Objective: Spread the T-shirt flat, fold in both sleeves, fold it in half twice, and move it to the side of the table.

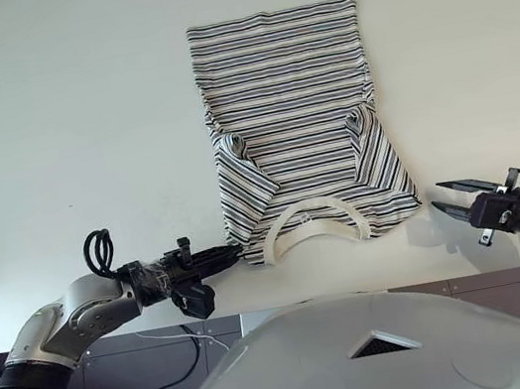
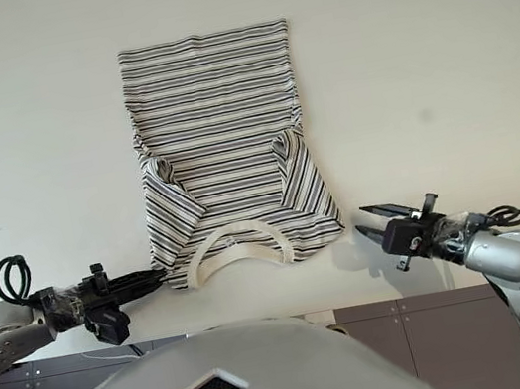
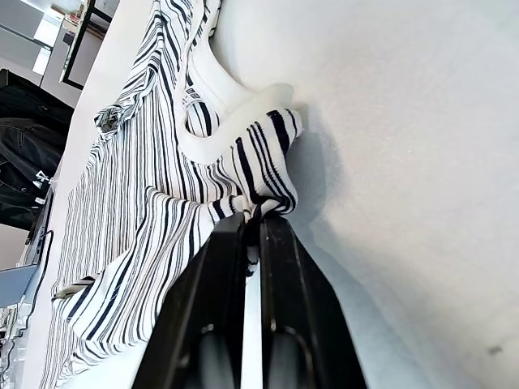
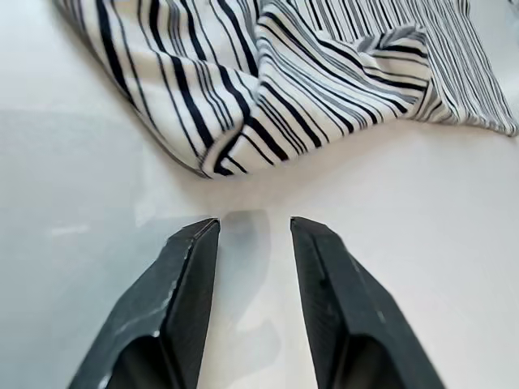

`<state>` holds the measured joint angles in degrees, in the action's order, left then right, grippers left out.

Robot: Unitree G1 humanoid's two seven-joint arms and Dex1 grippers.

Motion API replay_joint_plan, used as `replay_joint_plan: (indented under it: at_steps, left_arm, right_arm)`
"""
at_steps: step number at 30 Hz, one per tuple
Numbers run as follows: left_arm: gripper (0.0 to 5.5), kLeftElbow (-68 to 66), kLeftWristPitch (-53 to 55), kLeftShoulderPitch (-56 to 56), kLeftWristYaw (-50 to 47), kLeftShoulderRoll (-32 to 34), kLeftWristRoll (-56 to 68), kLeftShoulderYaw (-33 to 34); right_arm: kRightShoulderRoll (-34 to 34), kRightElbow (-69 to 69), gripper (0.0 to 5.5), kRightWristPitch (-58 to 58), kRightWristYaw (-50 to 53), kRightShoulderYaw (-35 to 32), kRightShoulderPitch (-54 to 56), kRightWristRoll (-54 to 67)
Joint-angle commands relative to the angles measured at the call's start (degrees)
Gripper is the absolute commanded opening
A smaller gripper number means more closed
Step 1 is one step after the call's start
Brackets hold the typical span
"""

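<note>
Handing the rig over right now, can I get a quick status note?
Left tool: shut on the T-shirt's near left corner, beside the collar.
Right tool: open, just off the near right corner, not touching the cloth.
T-shirt: flat on the table, collar toward the robot.
Done: spread, both sleeves folded in.
Left: two half folds, move to the table's side.

On the desk (image 1: 49,141), mid-surface, the T-shirt (image 1: 285,79): hem at 12 o'clock, collar (image 1: 312,230) at 6, near the front edge. At the T-shirt's 7 o'clock corner, the left gripper (image 1: 233,250), pinching the fabric. At 4 o'clock, near but apart, the right gripper (image 1: 436,196).
</note>
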<state>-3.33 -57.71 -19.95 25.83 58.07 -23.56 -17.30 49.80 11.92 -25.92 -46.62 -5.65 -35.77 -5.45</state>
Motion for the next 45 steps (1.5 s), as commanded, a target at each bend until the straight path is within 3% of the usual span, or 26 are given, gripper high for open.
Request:
replay_joint_plan:
  at_steps: [1, 9, 20, 30, 33, 37, 41, 45]
  left_arm:
    - [0.10, -2.90, 2.20, -0.56, 2.99, 1.08, -2.52, -1.39]
    - [0.10, -4.52, 2.51, 1.41, 5.57, 0.56, -1.41, -3.00]
    - [0.10, -4.89, 2.42, 3.71, 7.65, 0.20, -0.50, -4.01]
    - [0.10, -2.84, 4.73, 4.81, 9.44, 0.51, 4.32, -3.07]
    - [0.10, 0.06, 7.20, 4.72, 11.99, 1.84, 9.40, -2.61]
    - [0.10, 7.12, 13.52, 3.13, 18.17, 6.45, 19.20, -1.16]
    - [0.10, 17.89, 22.66, -0.04, 24.53, 13.45, 31.19, 2.25]
    - [0.10, 28.08, 35.87, -3.81, 28.65, 19.70, 45.70, 9.76]
  right_arm:
    - [0.37, -0.37, 2.33, -3.54, 1.01, 1.93, 1.18, -3.66]
    - [-3.38, -3.41, 2.33, -6.71, 8.02, 5.07, 3.54, -8.92]
    - [-2.01, -12.13, 2.33, -20.13, 23.34, 8.94, 10.70, -29.31]
    - [0.37, -13.82, 0.47, -21.78, 25.88, 10.68, 11.35, -29.38]
    - [2.17, -12.18, 0.11, -20.53, 23.09, 10.60, 10.94, -25.91]
    - [5.50, -7.66, 0.11, -17.26, 17.43, 9.31, 11.37, -14.88]
    - [13.02, 0.75, 0.11, -10.92, 6.90, 7.84, 8.90, -1.50]
    - [20.78, 11.81, 0.11, -0.80, -3.43, 0.44, 3.39, 13.74]
